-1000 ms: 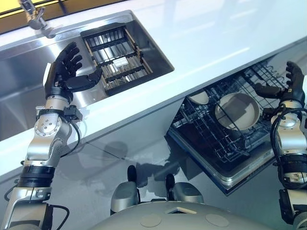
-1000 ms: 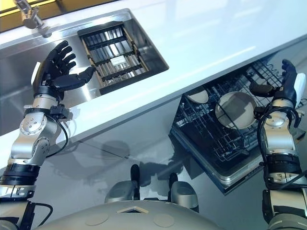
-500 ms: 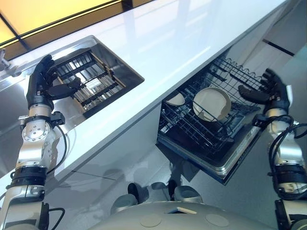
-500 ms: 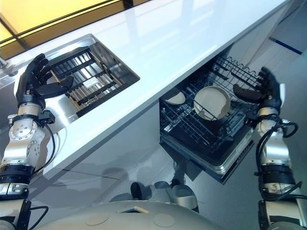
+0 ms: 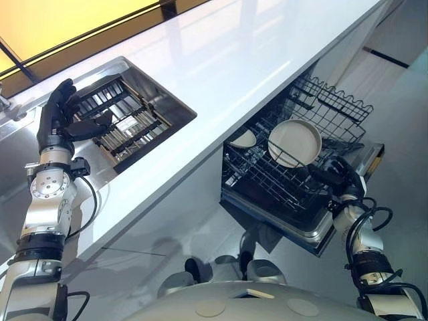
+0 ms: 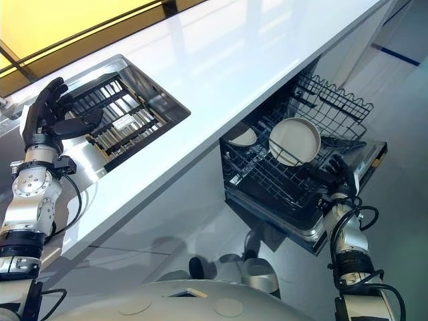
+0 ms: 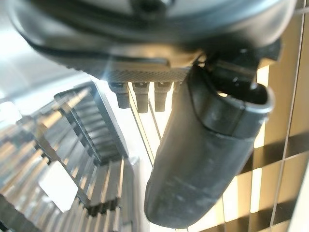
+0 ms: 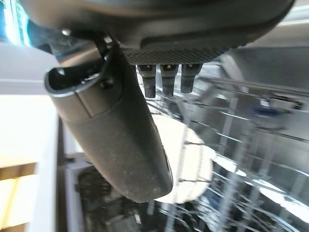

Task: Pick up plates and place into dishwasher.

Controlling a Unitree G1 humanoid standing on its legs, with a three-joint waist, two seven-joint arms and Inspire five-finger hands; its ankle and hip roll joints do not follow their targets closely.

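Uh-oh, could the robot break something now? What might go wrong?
1. The right hand is open, right by the front edge of the dishwasher rack, near the standing plate. A bump might tip the plate, or the fingers might snag in the wires.
2. The left hand hovers open over the sink rack. If it reaches in, its fingers might catch between the bars.

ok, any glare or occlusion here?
Left eye view: glare streaks the white countertop; the plate in the dishwasher rack shows none. Left wrist view: left hand hides part of the yellow background. Right wrist view: right hand overlaps the bright plate.
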